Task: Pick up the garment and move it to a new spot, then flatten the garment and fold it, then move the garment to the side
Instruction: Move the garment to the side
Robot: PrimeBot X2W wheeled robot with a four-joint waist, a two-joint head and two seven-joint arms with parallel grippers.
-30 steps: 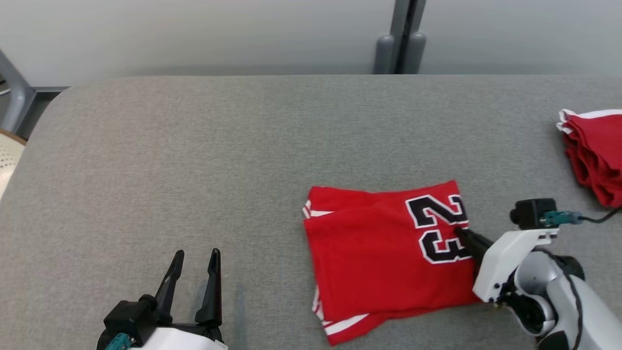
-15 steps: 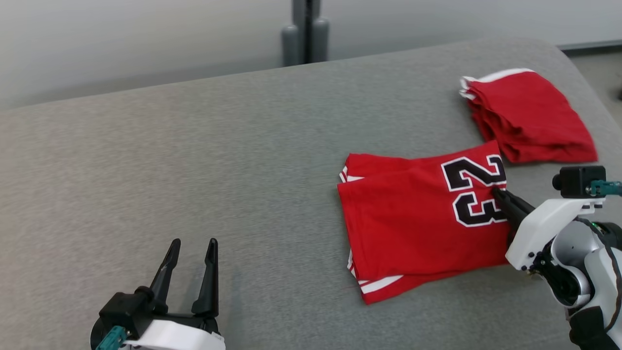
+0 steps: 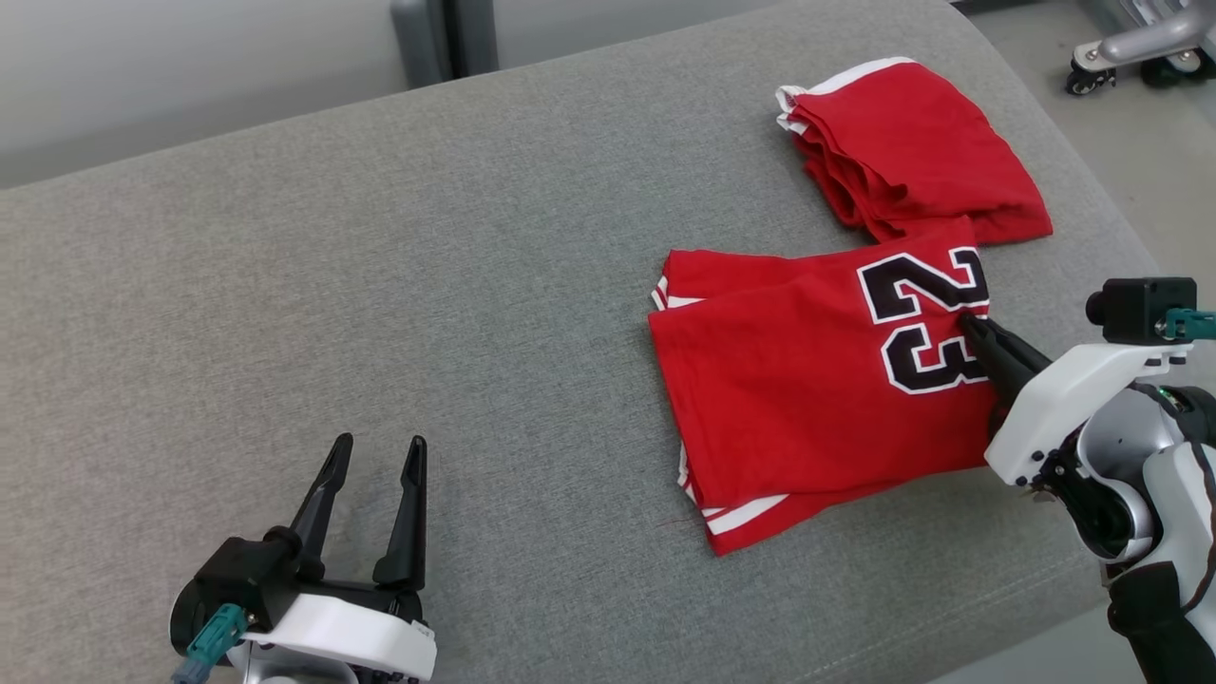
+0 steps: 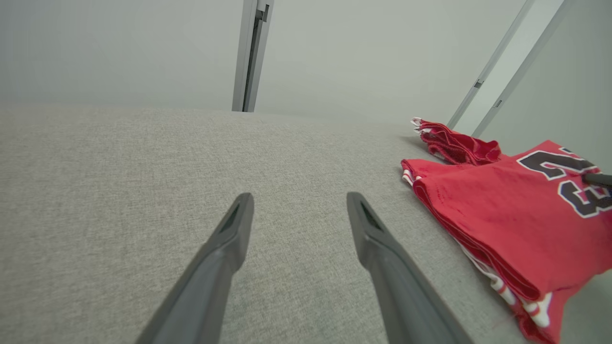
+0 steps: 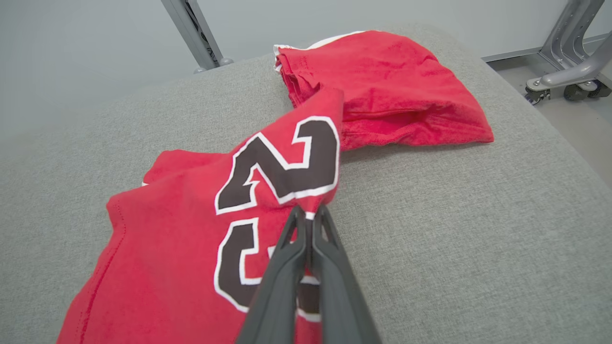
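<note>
1. While the right gripper (image 5: 310,214) is pinching the jersey (image 3: 807,380) at its edge beside the numeral 23, jaws together on the cloth, the folded jersey is being lifted just beside the pile (image 3: 912,142). Whether its corner is touching the pile cannot be told.
2. Left gripper (image 3: 372,454) is hovering well apart from the pile, jaws apart, carrying nothing.
3. Jersey is reading as soft, light and limp; a single-point pinch is probably risking a skewed fold.
4. Pinching through every layer, at the edge nearest the pile, is looking the soundest hold.
</note>
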